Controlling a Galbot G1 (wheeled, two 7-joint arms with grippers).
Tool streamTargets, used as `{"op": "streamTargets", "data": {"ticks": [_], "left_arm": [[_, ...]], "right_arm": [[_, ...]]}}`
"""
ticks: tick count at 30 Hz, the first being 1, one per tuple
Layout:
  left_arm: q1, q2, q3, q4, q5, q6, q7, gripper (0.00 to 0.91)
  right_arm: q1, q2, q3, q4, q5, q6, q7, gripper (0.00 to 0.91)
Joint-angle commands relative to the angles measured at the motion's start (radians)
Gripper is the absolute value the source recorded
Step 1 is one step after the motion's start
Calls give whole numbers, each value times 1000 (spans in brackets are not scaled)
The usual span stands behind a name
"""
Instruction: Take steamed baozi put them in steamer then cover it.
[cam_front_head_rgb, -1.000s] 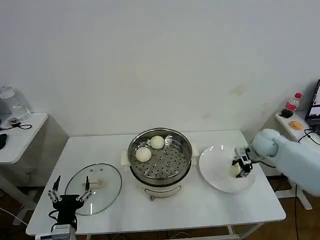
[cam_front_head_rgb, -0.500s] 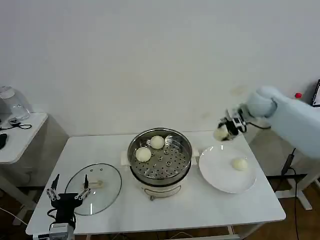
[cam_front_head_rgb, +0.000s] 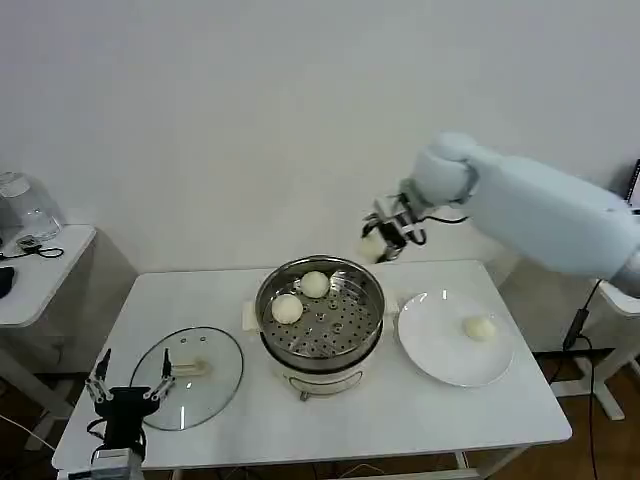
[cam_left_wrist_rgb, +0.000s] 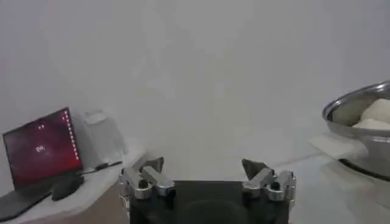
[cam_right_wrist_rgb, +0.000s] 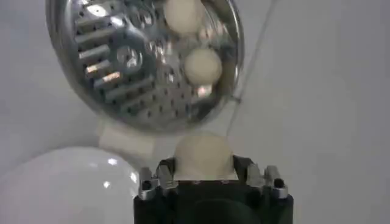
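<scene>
Head view: right hand (cam_front_head_rgb: 384, 236) clenched on baozi (cam_front_head_rgb: 373, 246) above steamer (cam_front_head_rgb: 321, 312) | left wrist: left hand (cam_left_wrist_rgb: 206, 176) released

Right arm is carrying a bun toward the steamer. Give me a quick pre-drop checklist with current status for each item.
1. Bun held in right end effector: ok, carried baozi sits between the fingers.
2. End effector over the steamer: not ok, it hangs above the far right rim, not over the tray.
3. Free tray space: ok, two baozi lie at the far left, the rest is bare.
4. Cover off: ok, lying on the table left of the steamer.
5. Left end effector out of the way: ok, open near the cover.
6. Buns left on the plate: one.
</scene>
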Motion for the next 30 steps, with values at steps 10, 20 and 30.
{"op": "streamTargets", "data": {"ticks": [10, 20, 30], "left_arm": [[7, -18, -20, -11, 0, -3, -2, 907], [9, -26, -27, -5, 0, -5, -3, 907], [8, -29, -20, -7, 1, -5, -4, 907]], "right_arm": [[-116, 189, -116, 24, -143, 195, 35, 645], [-114, 179, -129, 36, -141, 286, 24, 645], [-104, 156, -144, 74, -125, 304, 6, 655]]}}
